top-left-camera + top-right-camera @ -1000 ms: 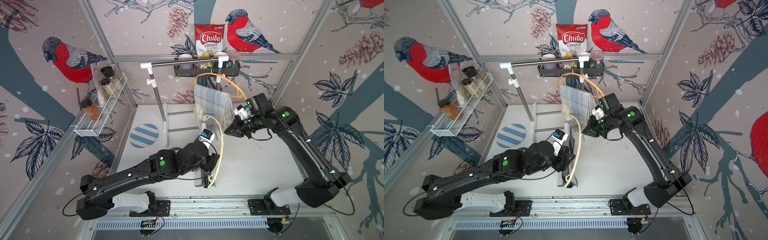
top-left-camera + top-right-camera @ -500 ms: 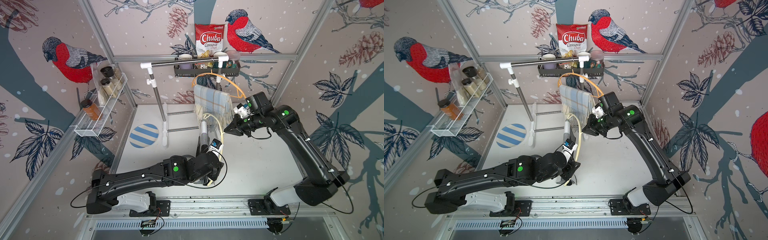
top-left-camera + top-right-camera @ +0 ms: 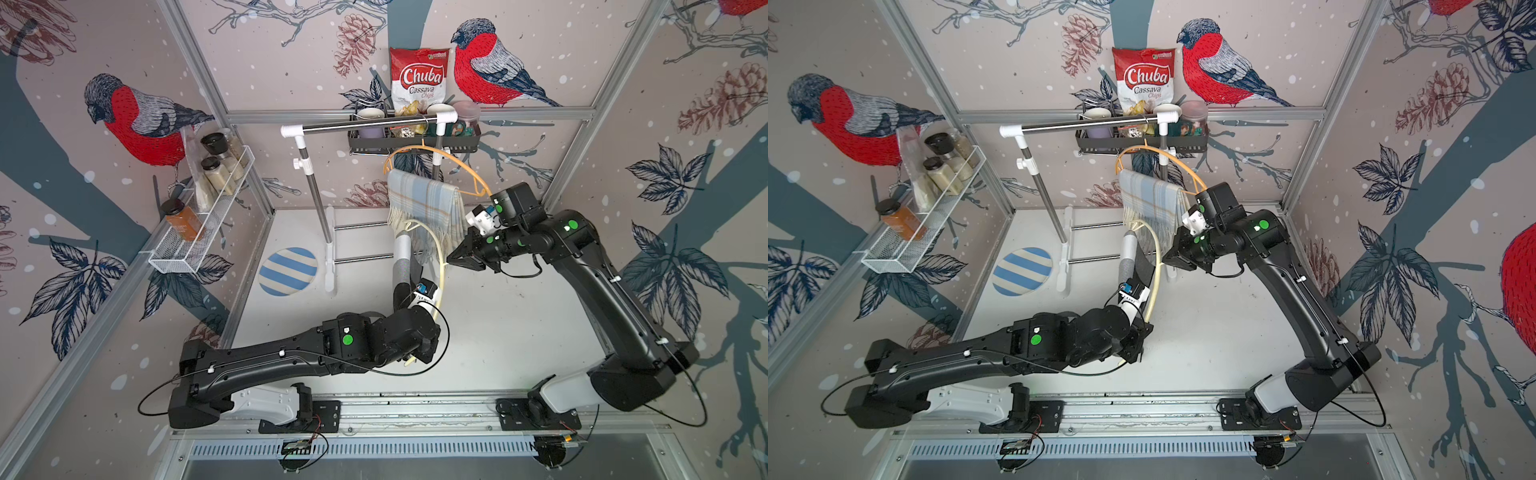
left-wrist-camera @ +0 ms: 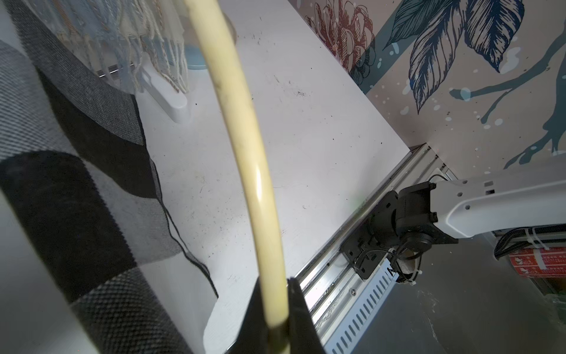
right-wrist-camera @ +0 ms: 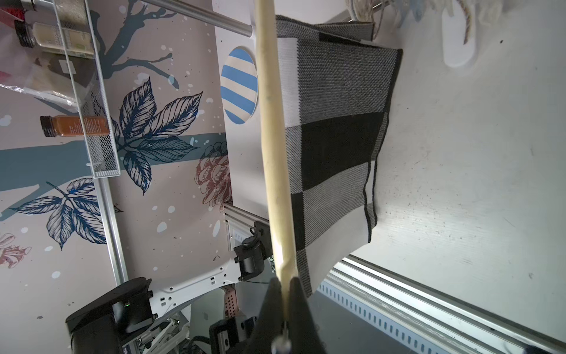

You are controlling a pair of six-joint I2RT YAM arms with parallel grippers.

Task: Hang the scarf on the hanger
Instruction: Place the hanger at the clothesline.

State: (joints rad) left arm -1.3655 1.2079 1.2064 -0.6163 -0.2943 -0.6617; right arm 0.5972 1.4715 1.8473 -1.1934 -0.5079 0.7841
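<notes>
You have two hangers and two scarves in front of you. The cream hanger (image 3: pixel 443 266) is held up over the middle of the table (image 3: pixel 519 316), a little toward its back edge. One checked scarf (image 5: pixel 337 122) in black, grey and white is draped over it and hangs free of the table. Your left gripper (image 4: pixel 273 285) is clenched on the cream hanger's lower end, the bar pinched between its jaws. Your right gripper (image 5: pixel 283 283) meets the same hanger higher up, near its top. Its fingers sit close on either side of the bar, but you cannot tell whether they still press it or have gone slack. The orange hanger (image 3: pixel 461 161) hangs from the single rail (image 3: pixel 353 126) of the rack along the table's back edge. It carries one blue plaid scarf (image 3: pixel 424 208), whose fringe hangs just beside the top of the cream hanger. Neither gripper touches the orange hanger or the blue plaid scarf. One striped plate (image 3: pixel 287 271) lies flat near the table's left edge, well apart from both grippers. Behind the rail, one black basket (image 3: pixel 415 145) on the back wall holds cups and one chips bag (image 3: pixel 419 79). On the left wall, one wire shelf (image 3: pixel 199 232) holds an amber bottle (image 3: pixel 183 218) at its near end, and the jars beyond it stand too crowded to count.
</notes>
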